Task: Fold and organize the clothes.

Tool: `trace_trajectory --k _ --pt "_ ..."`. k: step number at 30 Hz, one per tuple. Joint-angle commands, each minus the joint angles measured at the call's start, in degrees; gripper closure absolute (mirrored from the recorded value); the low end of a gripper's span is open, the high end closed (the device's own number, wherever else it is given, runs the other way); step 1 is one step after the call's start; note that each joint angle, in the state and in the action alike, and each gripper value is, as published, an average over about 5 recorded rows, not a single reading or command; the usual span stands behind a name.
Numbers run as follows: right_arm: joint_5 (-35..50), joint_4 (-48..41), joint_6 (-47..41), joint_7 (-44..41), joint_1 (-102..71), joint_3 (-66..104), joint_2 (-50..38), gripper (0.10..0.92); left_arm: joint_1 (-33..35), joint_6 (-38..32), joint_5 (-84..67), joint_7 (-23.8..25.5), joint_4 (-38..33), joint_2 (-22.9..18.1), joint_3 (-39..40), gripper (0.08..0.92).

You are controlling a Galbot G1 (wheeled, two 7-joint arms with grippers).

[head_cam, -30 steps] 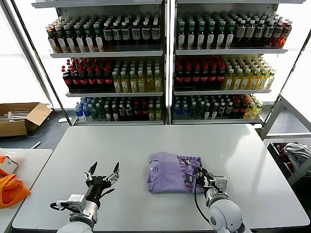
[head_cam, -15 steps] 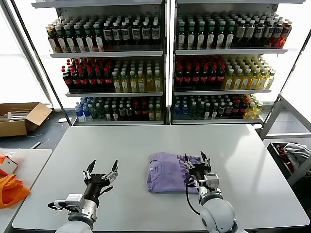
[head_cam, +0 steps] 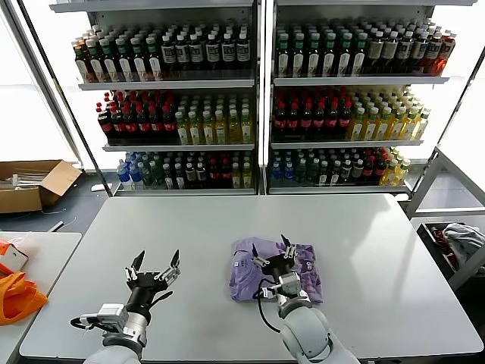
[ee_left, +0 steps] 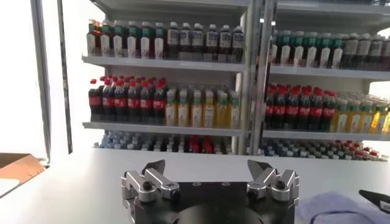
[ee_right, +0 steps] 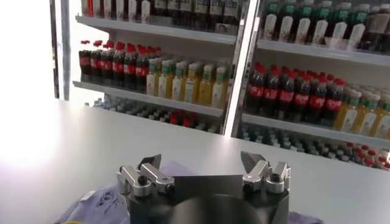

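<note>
Fingers spread, right hand (head_cam: 272, 250) over T-shirt (head_cam: 246, 277).

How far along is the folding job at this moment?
Done: the purple T-shirt lies folded into a compact rectangle on the table. In hand: nothing; the right gripper is over the shirt with fingers open, and the left gripper is over bare table, open. Left: perhaps tidying the slightly rumpled right edge.

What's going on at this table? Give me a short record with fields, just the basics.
garment: lavender T-shirt, folded, lying on the white table
right end effector: open, over the shirt, holding nothing
left end effector: open, over bare table left of the shirt
background: shelves of bottled drinks
side items: orange bag, far left
</note>
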Motion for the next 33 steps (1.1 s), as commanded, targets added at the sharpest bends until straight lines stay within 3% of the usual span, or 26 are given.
trace_trajectory --k 1,17,24,33 --pt "-3.1 -6.7 1.1 0.0 2.6 -2.8 2.3 0.202 0.1 -0.2 -0.5 -0.1 0.3 0.1 -0.3 0.177" --pt "-0.9 -8.7 3.9 1.1 -0.2 0.1 5.4 0.203 1.2 -0.3 -0.4 0.2 0.3 0.3 0.3 0.177" --pt "3.1 0.5 4.9 2.3 -1.9 1.2 4.3 0.203 1.7 -0.3 -0.1 0.4 0.2 0.3 0.4 0.177" --pt "10.3 13.2 -4.4 9.1 -3.7 2.3 -0.9 0.203 1.8 0.7 0.6 0.5 0.4 0.1 1.4 0.177"
